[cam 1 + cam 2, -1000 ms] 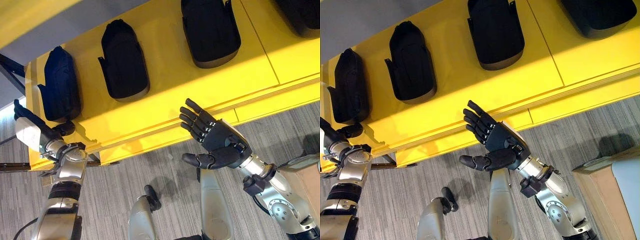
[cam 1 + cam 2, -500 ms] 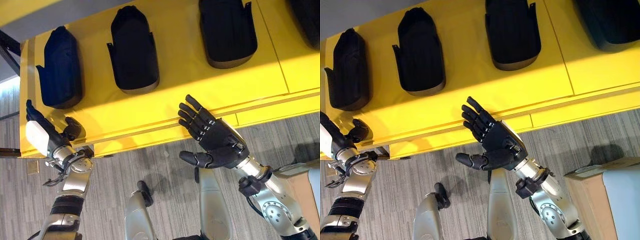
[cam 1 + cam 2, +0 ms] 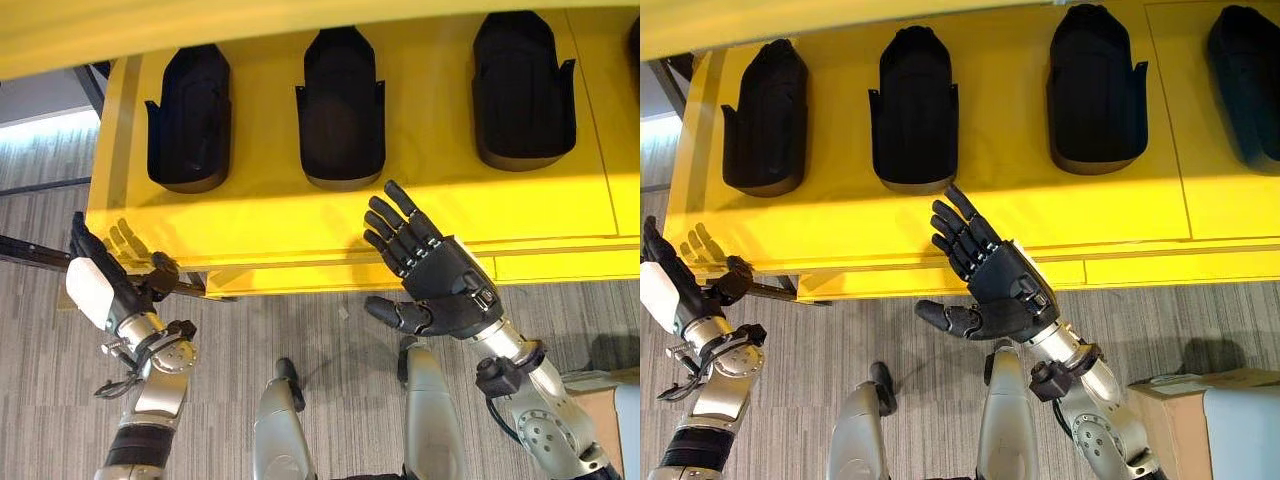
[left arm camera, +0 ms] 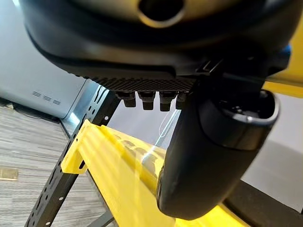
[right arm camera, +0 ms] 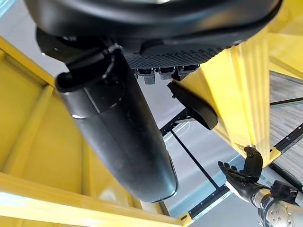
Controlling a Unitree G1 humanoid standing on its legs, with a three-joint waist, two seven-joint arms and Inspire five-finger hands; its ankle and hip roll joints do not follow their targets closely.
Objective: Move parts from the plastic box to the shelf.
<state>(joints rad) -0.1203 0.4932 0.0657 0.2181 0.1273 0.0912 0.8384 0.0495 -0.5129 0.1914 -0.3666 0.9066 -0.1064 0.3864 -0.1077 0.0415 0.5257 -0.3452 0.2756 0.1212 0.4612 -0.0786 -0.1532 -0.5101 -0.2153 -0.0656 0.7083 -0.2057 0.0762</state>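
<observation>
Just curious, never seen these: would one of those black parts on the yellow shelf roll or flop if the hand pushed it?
The black part looks moulded and rigid, so probably not floppy. It lies flat on the shelf, so it would likely slide, not roll.

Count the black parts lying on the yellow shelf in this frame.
4 in the right eye view, in one row on the shelf: far left, second, third, and one cut by the right edge. More may lie beyond it.

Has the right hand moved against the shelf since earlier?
Yes. The right hand now reaches farther over the yellow shelf, nearer the black part above it.
</observation>
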